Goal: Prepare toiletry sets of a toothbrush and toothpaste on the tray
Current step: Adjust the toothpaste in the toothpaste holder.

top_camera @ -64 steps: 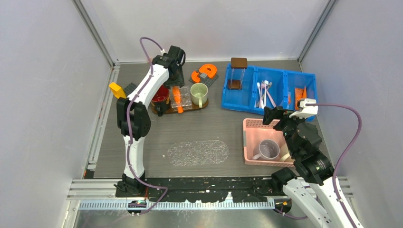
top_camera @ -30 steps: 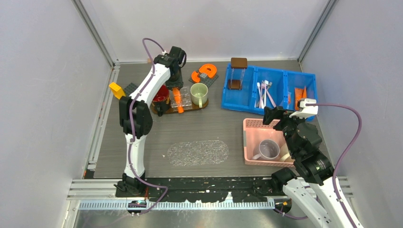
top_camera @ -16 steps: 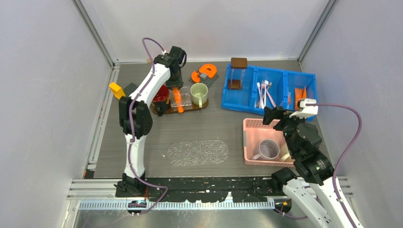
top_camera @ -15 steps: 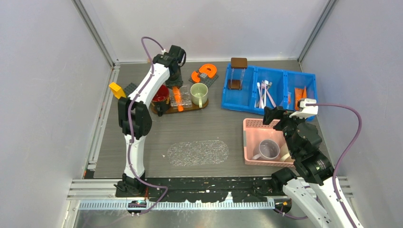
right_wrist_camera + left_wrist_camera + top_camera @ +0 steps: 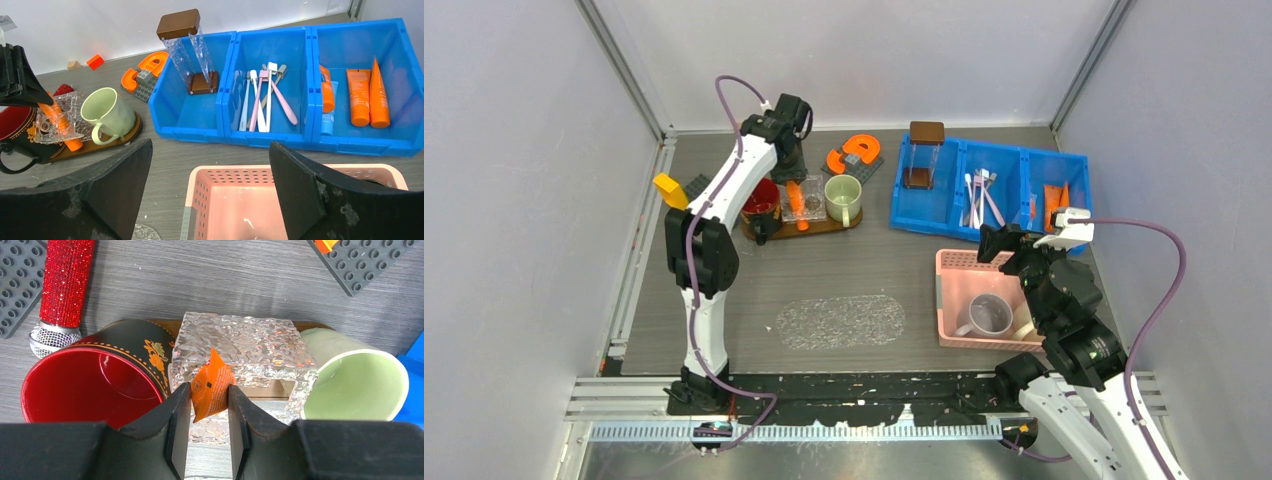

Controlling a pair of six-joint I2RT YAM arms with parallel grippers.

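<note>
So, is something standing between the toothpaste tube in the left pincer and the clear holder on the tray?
Nothing visible. The left pincer holds the toothpaste tube right at the clear holder; the red mug and the green mug only flank it.

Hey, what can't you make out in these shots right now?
Lower end of the toothpaste: left wrist view, hidden between the left gripper fingers.
Inside of the basket: right wrist view, cut off by the bottom edge; top view, partly behind the right arm.
Print on the tubes in the bin: right wrist and top views, too small.
</note>
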